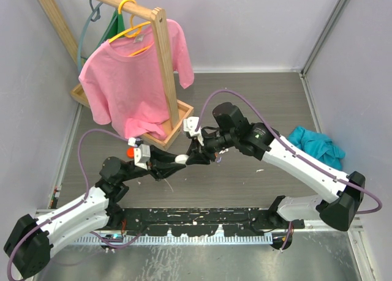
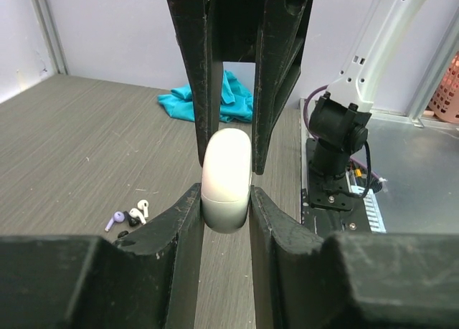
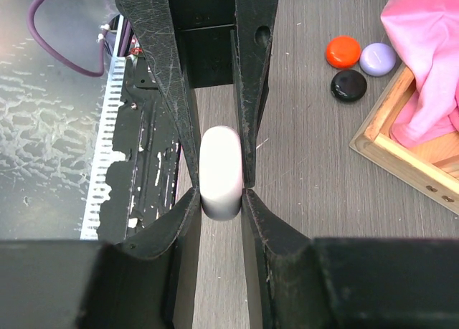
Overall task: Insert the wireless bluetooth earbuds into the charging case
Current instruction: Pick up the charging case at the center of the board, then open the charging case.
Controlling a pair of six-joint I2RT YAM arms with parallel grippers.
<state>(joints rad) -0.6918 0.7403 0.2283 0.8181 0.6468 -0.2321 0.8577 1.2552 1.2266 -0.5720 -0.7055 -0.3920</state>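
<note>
A white charging case (image 1: 181, 159) hangs above the table between both arms, lid closed as far as I can see. My left gripper (image 2: 225, 197) is shut on the lower end of the case (image 2: 226, 173). My right gripper (image 3: 220, 195) is shut on the opposite end of the case (image 3: 220, 168). In each wrist view the other gripper's fingers come down from the top and flank the case. The wireless bluetooth earbuds (image 2: 131, 216), purple, black and white, lie loose on the table to the left in the left wrist view.
Orange-red (image 3: 343, 51), purple (image 3: 377, 58) and black (image 3: 348, 85) round cases sit beside a wooden tray (image 3: 399, 159). The tray is the base of a rack holding a pink shirt (image 1: 136, 79). A teal cloth (image 1: 316, 145) lies at the right.
</note>
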